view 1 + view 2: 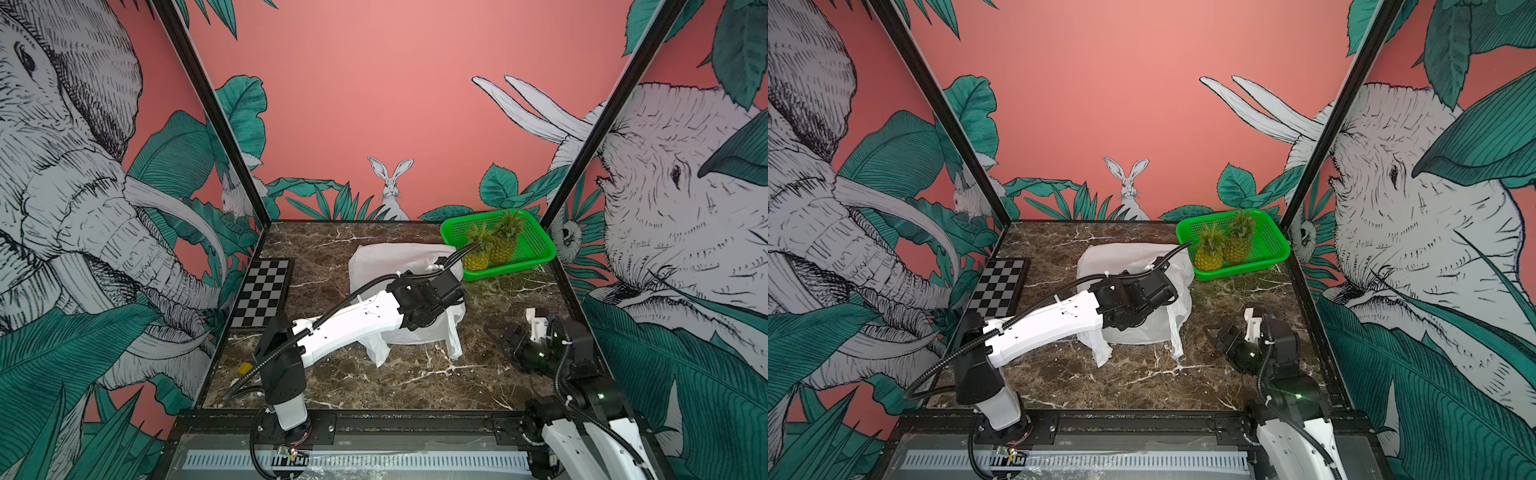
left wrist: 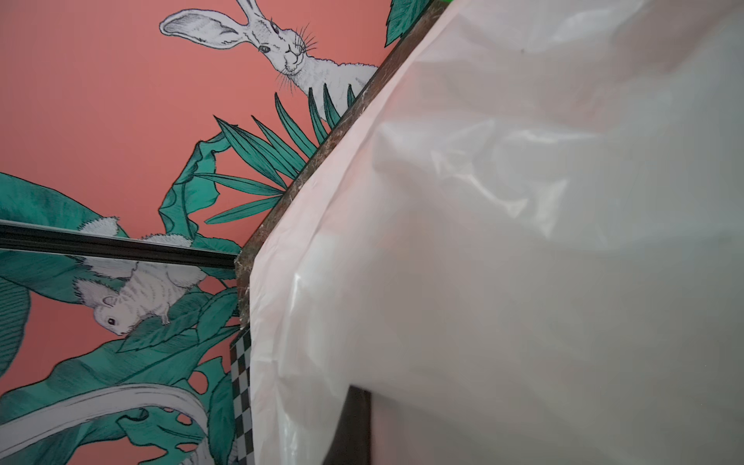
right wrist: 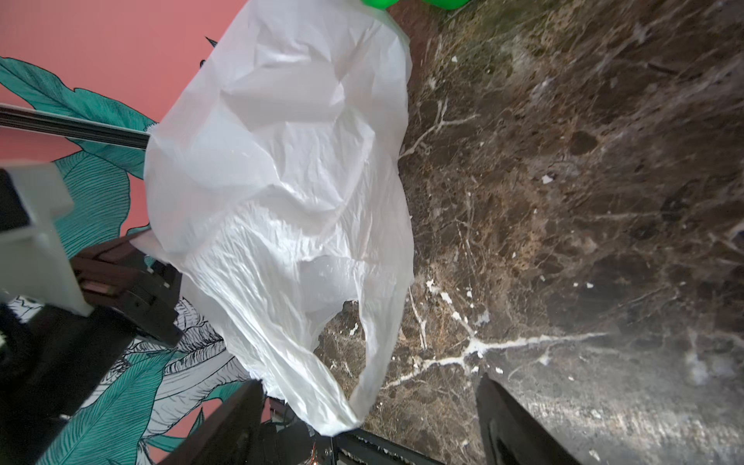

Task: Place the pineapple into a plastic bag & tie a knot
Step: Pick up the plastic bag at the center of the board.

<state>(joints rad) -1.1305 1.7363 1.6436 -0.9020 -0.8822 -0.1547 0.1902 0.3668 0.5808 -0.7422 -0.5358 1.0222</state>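
crumpled white plastic bag (image 1: 395, 257) near pineapples (image 1: 503, 247)

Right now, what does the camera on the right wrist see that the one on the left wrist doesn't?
Only the right wrist view shows the open right tool and a broad stretch of the marble table; the left wrist view catches just its edge. Only the left wrist view shows the painted rabbit and a strip of checkered board. Both show the white plastic bag, the pink leafy wall and a black frame bar.
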